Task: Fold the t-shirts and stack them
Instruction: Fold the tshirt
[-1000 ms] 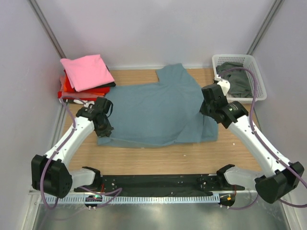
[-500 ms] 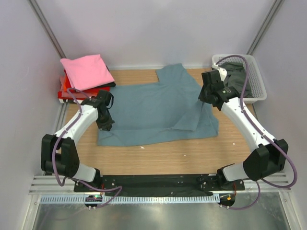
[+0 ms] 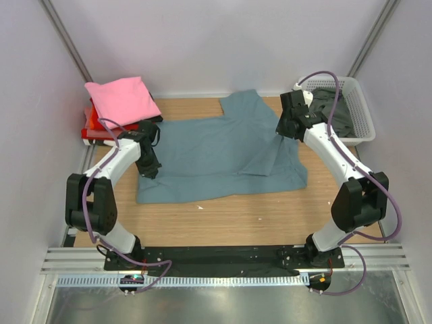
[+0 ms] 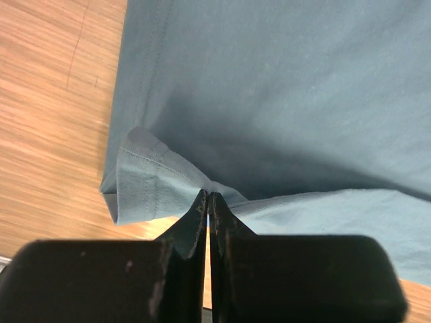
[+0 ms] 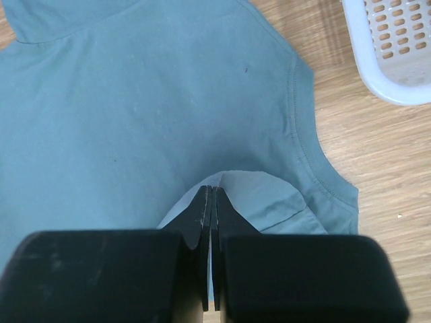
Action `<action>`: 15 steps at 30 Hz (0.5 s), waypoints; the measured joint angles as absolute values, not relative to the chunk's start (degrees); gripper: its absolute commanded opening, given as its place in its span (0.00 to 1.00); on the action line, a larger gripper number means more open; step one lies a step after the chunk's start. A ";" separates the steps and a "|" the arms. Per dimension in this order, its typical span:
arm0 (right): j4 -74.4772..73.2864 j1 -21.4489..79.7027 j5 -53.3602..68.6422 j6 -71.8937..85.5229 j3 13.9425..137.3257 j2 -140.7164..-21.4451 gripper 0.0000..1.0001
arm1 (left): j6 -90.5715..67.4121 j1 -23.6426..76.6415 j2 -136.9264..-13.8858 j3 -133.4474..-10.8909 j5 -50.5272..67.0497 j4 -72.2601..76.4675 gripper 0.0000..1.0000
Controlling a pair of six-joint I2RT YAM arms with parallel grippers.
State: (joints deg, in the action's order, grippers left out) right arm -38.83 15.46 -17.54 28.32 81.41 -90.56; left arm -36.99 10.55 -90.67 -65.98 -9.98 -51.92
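The large slate-blue t-shirt (image 3: pixel 216 152) lies spread on the wooden table. My left gripper (image 3: pixel 150 170) is shut on a pinched-up fold at the shirt's left edge; in the left wrist view (image 4: pixel 209 196) the cloth (image 4: pixel 283 87) rises to the tips. My right gripper (image 3: pixel 284 130) is shut on a lifted fold at the shirt's right side, seen in the right wrist view (image 5: pixel 212 190) on the shirt (image 5: pixel 135 108). A flap is doubled over near the right side. A pink shirt (image 3: pixel 121 100) tops a stack with red (image 3: pixel 94 128) and black (image 3: pixel 155 119) ones.
A white lattice basket (image 3: pixel 365 126) at the back right holds a dark grey-green shirt (image 3: pixel 337 113); its corner shows in the right wrist view (image 5: pixel 397 60). Bare wood (image 3: pixel 256 216) lies in front of the blue shirt. Walls close in on the left, right and back.
Both grippers have moved toward the back of the table with the cloth in them. The shirt's right side has been drawn back and its flap doubled further over.
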 measured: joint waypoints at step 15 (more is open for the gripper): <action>-37.74 12.27 -16.25 27.94 85.71 -96.23 0.01 | -36.51 8.97 -96.49 -72.29 -10.04 -51.44 0.00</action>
